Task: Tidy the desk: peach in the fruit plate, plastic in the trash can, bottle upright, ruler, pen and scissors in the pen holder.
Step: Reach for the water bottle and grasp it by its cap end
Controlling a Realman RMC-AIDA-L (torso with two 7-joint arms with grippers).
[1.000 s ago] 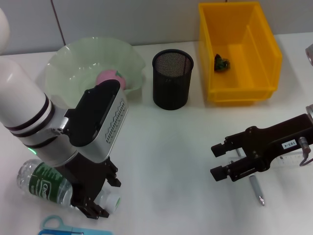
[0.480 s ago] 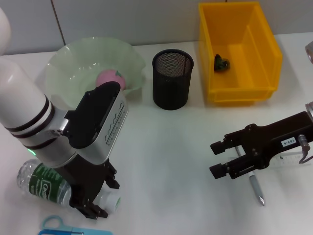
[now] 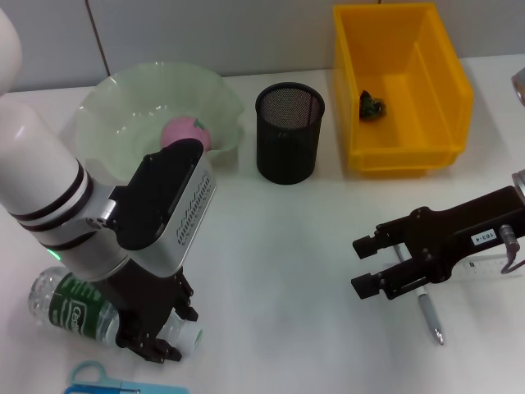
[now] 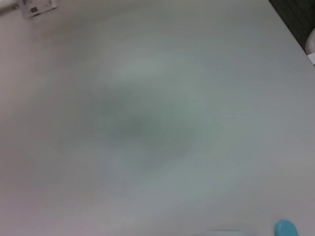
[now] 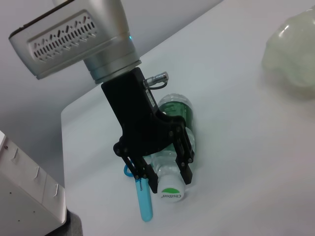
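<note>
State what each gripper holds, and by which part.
The left gripper straddles the lying bottle at its neck by the cap, fingers not visibly clamped. The right gripper is open above the pen, holding nothing.

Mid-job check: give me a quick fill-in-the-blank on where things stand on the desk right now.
1. The peach lies in the pale green ____.
2. The bottle lies on its ____, with the left gripper straddling its neck.
3. The black mesh pen holder has ____ inside it.
4. The pen lies on the table just beneath the ____ gripper.

Missing words: fruit plate; side; nothing; right
</note>
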